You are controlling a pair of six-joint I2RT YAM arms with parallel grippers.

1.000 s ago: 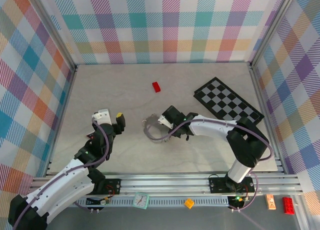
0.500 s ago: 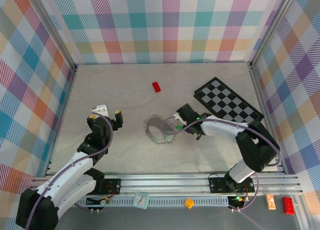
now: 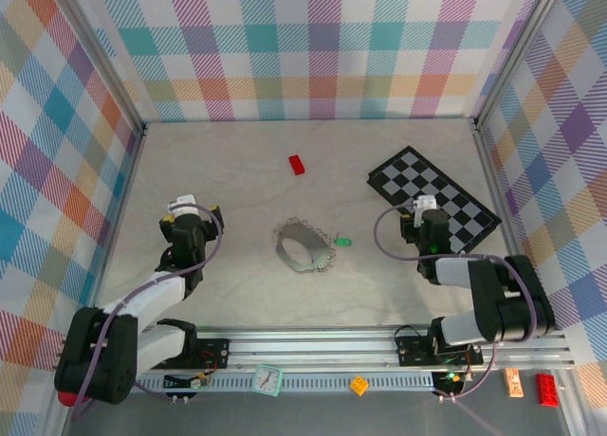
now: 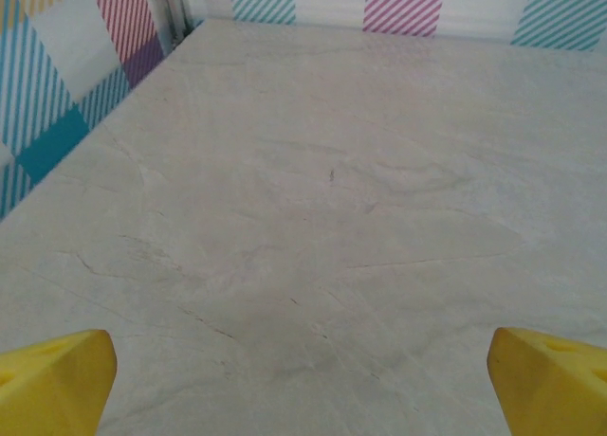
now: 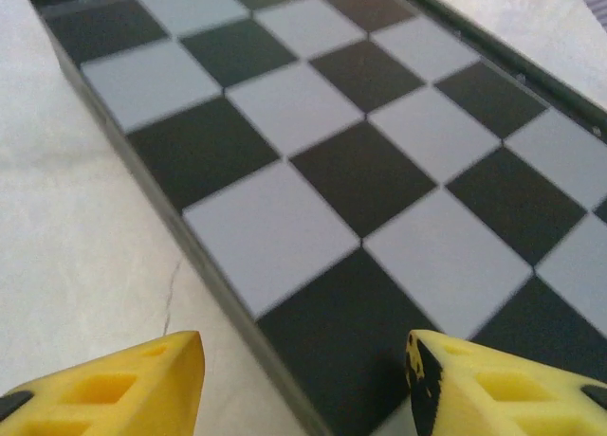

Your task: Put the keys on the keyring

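The keyring (image 3: 303, 247), a thin jagged silvery loop, lies flat at the middle of the table. A key with a green head (image 3: 342, 240) rests against its right edge; whether it is threaded on the loop I cannot tell. My left gripper (image 3: 193, 211) sits well to the left of the ring, and in the left wrist view it (image 4: 303, 389) is wide open over bare table. My right gripper (image 3: 418, 218) is to the right of the ring, at the near edge of the chequered board (image 5: 313, 142). It (image 5: 303, 389) is open with nothing between its yellow fingertips (image 5: 114, 389).
A small red brick (image 3: 298, 164) lies towards the back, behind the ring. The black-and-white chequered board (image 3: 446, 194) takes up the right rear. Plaid walls close in the left, back and right sides; a metal rail (image 3: 332, 346) runs along the front.
My right gripper opened, left the keyring and drew back right to the board's edge. My left gripper opened fully and stayed off to the left. The ring and green key stay on the table.
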